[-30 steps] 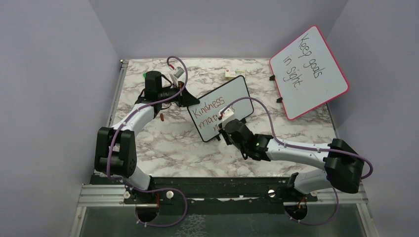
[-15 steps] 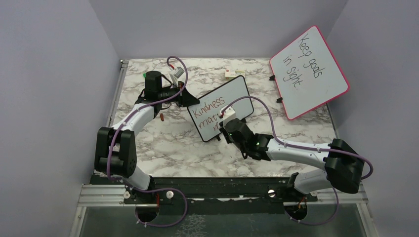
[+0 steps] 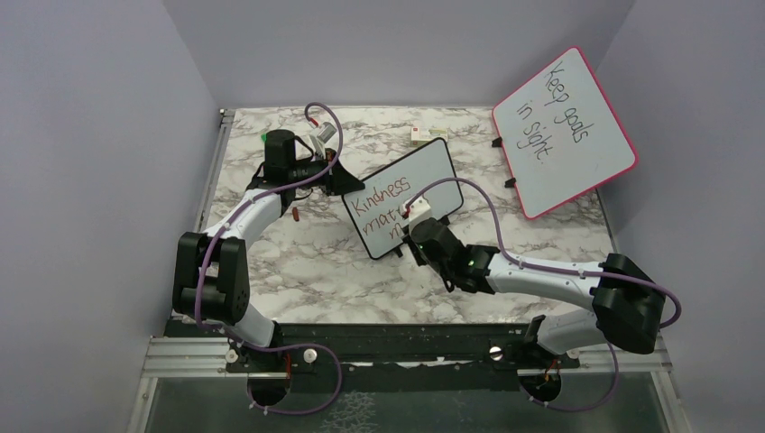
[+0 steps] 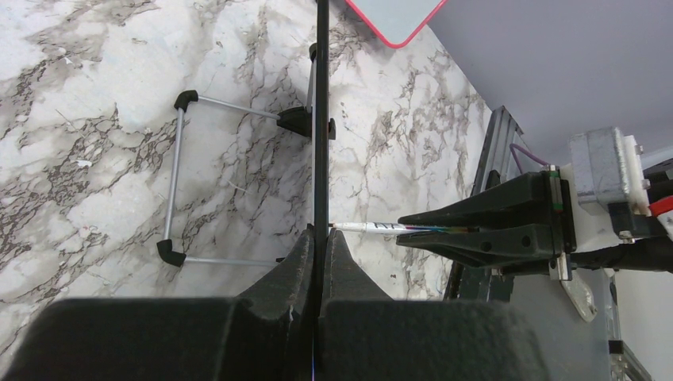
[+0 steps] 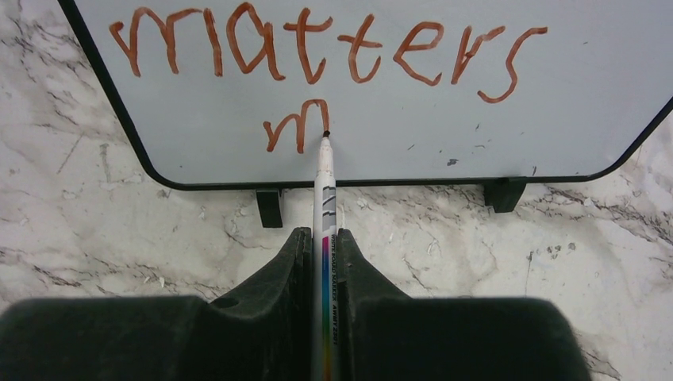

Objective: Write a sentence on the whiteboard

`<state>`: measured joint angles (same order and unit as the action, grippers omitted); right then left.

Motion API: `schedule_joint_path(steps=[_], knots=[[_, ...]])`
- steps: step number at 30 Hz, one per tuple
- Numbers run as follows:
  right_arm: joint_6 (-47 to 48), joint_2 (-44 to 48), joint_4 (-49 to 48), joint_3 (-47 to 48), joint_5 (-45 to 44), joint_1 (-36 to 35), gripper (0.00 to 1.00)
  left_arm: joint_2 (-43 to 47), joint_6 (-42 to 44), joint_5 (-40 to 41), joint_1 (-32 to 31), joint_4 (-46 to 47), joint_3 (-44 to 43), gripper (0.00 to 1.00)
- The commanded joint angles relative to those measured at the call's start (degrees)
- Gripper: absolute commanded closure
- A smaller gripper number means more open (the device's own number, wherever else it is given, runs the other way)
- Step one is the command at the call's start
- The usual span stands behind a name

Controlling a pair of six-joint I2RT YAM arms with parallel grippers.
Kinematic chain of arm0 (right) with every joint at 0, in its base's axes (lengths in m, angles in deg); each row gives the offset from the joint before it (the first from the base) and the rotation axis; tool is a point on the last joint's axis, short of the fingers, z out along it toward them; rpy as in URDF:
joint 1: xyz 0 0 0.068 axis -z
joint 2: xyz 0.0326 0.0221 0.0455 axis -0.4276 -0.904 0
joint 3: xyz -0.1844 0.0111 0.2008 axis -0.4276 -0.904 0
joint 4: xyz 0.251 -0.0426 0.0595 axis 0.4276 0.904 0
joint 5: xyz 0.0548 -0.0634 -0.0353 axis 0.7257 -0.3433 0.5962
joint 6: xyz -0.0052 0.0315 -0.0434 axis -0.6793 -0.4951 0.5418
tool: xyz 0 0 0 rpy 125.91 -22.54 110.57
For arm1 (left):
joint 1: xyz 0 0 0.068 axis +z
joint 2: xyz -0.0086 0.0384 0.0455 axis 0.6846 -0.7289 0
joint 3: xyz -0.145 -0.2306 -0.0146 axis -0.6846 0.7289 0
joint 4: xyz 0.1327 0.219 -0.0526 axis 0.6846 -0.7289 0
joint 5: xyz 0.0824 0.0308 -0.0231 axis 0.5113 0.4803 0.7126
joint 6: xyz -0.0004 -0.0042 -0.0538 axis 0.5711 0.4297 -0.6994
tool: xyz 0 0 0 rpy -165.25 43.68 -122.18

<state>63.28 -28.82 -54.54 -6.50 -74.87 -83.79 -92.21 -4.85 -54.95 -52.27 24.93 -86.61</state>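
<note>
Black-framed whiteboard (image 3: 431,171) stands tilted mid-table (image 3: 307,262) on small feet; likely light, tippy, slick-faced; left gripper (image 4: 320,238) clamps its frame edge, the sensible hold; right gripper (image 5: 324,238) pinches marker (image 5: 325,198), tip touching the third-line "m".

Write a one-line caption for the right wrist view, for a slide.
The right gripper holds a marker, its tip on the whiteboard, at a red-brown m beneath the word matters.

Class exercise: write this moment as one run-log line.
left gripper: shut on whiteboard edge | right gripper: shut on marker | tip: touching whiteboard at m | sentence: Kindness matters written, third line begun
</note>
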Motion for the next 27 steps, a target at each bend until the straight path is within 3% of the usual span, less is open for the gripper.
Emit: schedule_joint_path(steps=[1, 27], knots=[[-1.2, -0.2, 3.3, -1.1, 2.3, 0.4, 0.99, 0.3, 1.2, 1.3, 0.0, -4.0, 0.2, 1.0], [0.1, 4.1, -1.6, -1.6, -4.1, 1.1, 0.99, 0.4, 1.3, 1.5, 0.0, -4.2, 0.2, 1.0]])
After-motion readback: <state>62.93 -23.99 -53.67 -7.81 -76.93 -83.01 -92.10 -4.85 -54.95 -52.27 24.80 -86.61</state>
